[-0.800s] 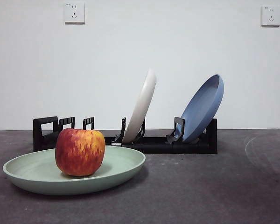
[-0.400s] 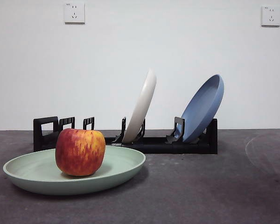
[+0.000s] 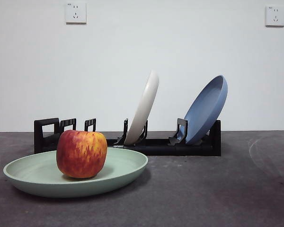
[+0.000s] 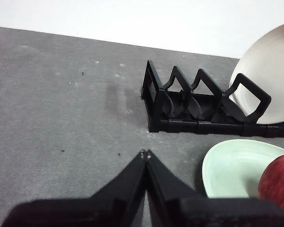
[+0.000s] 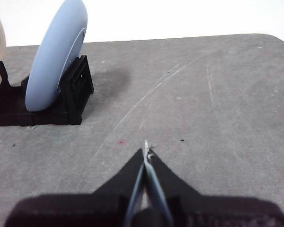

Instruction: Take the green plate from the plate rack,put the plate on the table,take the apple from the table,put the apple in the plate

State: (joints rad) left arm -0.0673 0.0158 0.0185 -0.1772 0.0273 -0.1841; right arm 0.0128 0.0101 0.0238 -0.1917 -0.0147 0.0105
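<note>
The pale green plate (image 3: pixel 118 166) lies flat on the dark grey table (image 3: pixel 217 189) at the front left. On it rests the red and yellow apple (image 3: pixel 81 153). Behind them stands the long black plate rack (image 3: pixel 156 144). The left wrist view takes in part of the green plate (image 4: pixel 229 168), the apple (image 4: pixel 279 182) and the rack's handle end (image 4: pixel 189 106); my left gripper (image 4: pixel 145 153) is shut and empty, off to the side of the plate. My right gripper (image 5: pixel 146 147) is also shut and empty, over bare table beside the rack's other end (image 5: pixel 78 92).
A cream-white plate (image 3: pixel 143 109) and a blue plate (image 3: pixel 206 109) lean in the rack's slots. They also show as the cream-white plate (image 4: pixel 270 80) and the blue plate (image 5: pixel 54 61) in the wrist views. Two wall sockets sit high on the white wall.
</note>
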